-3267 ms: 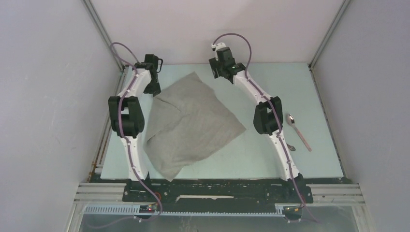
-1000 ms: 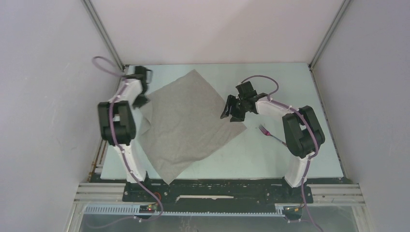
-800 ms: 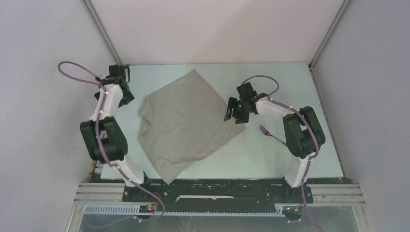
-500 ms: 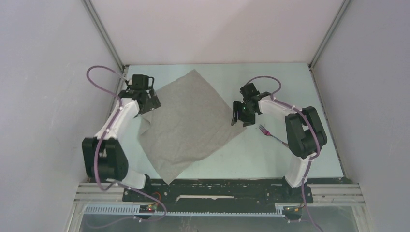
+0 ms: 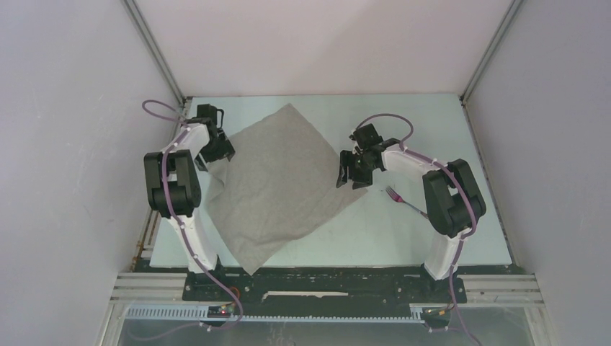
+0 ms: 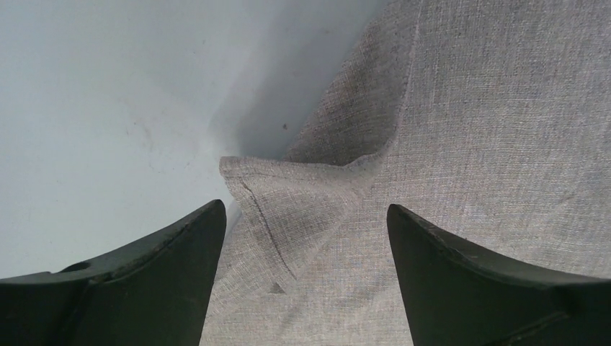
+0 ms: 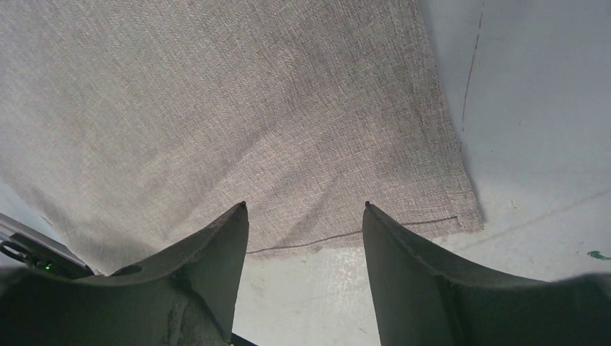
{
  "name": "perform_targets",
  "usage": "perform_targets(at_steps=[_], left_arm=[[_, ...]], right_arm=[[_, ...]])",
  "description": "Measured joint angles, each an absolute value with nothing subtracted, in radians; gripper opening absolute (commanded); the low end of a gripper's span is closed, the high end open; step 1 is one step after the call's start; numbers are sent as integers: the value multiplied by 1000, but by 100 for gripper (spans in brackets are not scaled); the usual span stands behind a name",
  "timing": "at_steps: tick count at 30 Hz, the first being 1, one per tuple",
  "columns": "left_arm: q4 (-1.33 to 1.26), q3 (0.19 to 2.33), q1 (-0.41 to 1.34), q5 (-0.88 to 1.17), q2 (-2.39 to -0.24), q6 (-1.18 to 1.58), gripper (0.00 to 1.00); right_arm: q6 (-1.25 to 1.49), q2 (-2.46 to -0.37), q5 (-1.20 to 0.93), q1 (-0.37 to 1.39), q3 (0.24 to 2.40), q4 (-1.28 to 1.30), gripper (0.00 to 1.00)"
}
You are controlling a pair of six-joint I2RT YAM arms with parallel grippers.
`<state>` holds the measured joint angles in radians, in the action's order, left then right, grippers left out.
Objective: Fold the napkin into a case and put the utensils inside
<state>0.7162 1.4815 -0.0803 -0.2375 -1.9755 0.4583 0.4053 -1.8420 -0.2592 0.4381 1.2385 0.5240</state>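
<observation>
The napkin (image 5: 281, 180) lies spread on the worktop (image 5: 418, 122), its left corner folded over. That fold sits between the wide-spread fingers of the left pincer (image 6: 306, 216). The right pincer (image 7: 302, 209), also spread, hangs over the napkin's right corner, with the fork (image 5: 402, 201) nearby.

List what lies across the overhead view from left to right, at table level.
left gripper over the napkin's left corner → napkin → right gripper over its right corner → fork, lying apart from the cloth on the table.
</observation>
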Motion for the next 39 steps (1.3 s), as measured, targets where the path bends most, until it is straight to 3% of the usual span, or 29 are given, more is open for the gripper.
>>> perform_targets(at_steps=[3,7,12,13,16,18,25,35,39], left_arm=[[719,1492,-83,-237,-1991,444,84],[722,1512,-96,-246,-2028,423,66],[793,1562,-146,-322,-2037,387,58],[807,1580,-163,-348,-2037,379,58],[851,1649,-242,-473,-2032,355,85],[875,1676,-291,-544,-2013,341,95],[890,1546,-290,-509,-1728,365,97],[765,1045,286,-190,-1406,431,97],[713,890,398,-91,-1313,500,97]], right_arm=[[405,-1842,-274,437,1238,512,66],[405,-1846,-291,432,1238,496,66],[405,-1847,-300,427,1237,472,65],[405,-1847,-301,427,1236,470,65],[406,-1847,-303,426,1224,456,65],[406,-1847,-306,425,1217,453,65],[433,-1846,-270,406,1214,457,70],[600,-1828,-80,421,1212,569,69],[674,-1824,-59,440,1207,575,68]])
